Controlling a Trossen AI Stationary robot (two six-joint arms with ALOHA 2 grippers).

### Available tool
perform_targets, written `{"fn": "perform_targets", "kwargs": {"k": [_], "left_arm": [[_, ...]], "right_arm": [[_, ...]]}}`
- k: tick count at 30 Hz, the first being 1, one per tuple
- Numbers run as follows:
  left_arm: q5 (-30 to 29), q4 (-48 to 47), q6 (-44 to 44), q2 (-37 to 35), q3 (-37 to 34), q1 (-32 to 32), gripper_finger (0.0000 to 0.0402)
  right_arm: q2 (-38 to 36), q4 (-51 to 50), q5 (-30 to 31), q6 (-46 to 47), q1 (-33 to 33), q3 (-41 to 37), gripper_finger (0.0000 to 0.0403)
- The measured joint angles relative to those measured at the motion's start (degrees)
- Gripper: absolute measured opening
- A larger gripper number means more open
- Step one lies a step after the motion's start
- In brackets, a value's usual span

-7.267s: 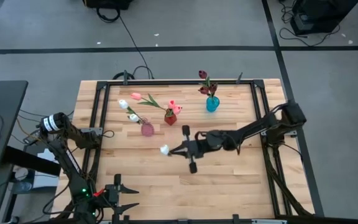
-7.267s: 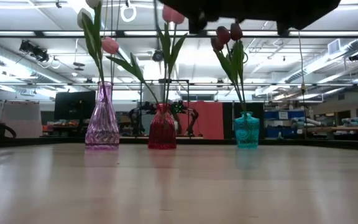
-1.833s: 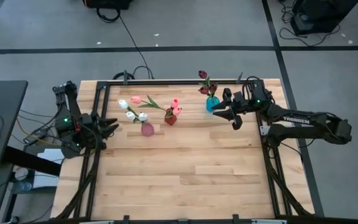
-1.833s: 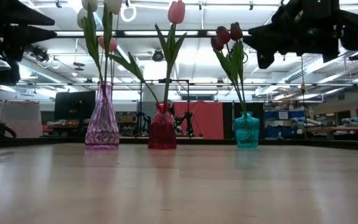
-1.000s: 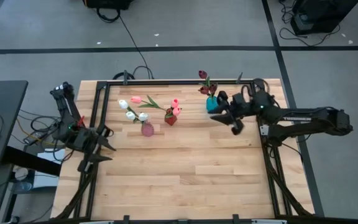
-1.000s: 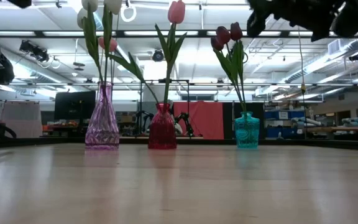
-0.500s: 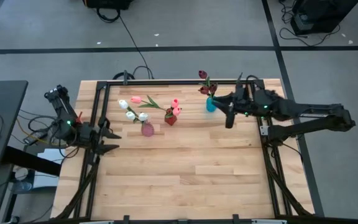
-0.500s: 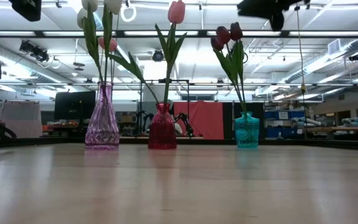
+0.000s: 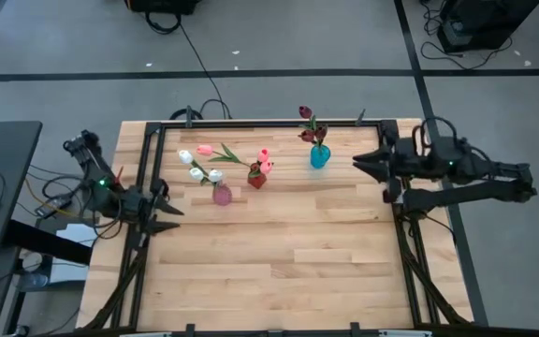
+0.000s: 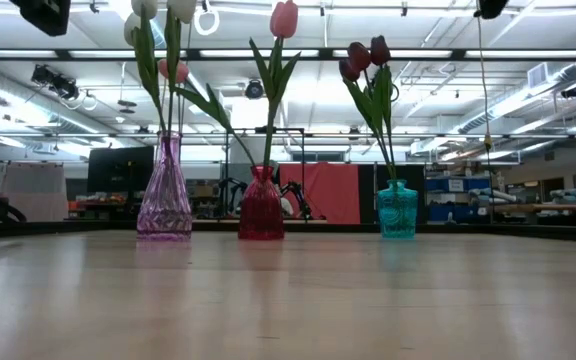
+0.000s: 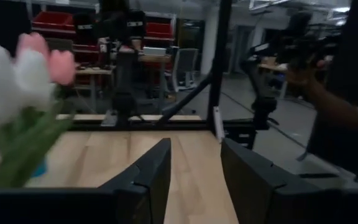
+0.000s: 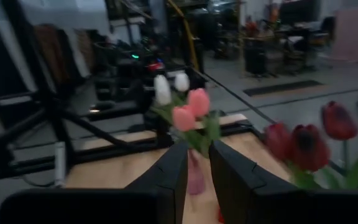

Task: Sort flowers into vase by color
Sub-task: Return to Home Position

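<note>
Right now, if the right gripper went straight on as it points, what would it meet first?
Probably the pink tulips in the red vase, dead ahead of the right gripper; the maroon tulips stand aside. Depth is unclear. The left gripper waits at the table's left edge.

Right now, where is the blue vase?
In the high view, the blue vase stands near the table's far edge, right of centre, between the red vase on its left and the right gripper on its right.
</note>
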Motion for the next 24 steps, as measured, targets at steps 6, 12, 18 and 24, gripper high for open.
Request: {"fn": "perform_targets", "kwargs": {"k": [6,12,18,24], "left_arm": [[9.94,10.11,-0.32,-0.05,-6.14,3.93,0.0106],[18.14,14.51,-0.55,-0.06,-9.79,7.93,0.0075],[19.67,14.17,-0.11,-0.08,-10.96,10.89,0.0059],[21.59,13.9,0.24,-0.07,-10.96,12.32,0.0049]], "right_arm": [[-6.88,4.45,-0.36,1.43,4.49,-8.95,0.008],[-9.32,13.19,-0.37,-1.81,7.31,-16.24,0.008],[-10.45,14.12,-1.9,-6.52,8.53,-18.95,0.008],[-14.26,16.23,-4.4,-5.97,8.5,-22.34,0.008]]}}
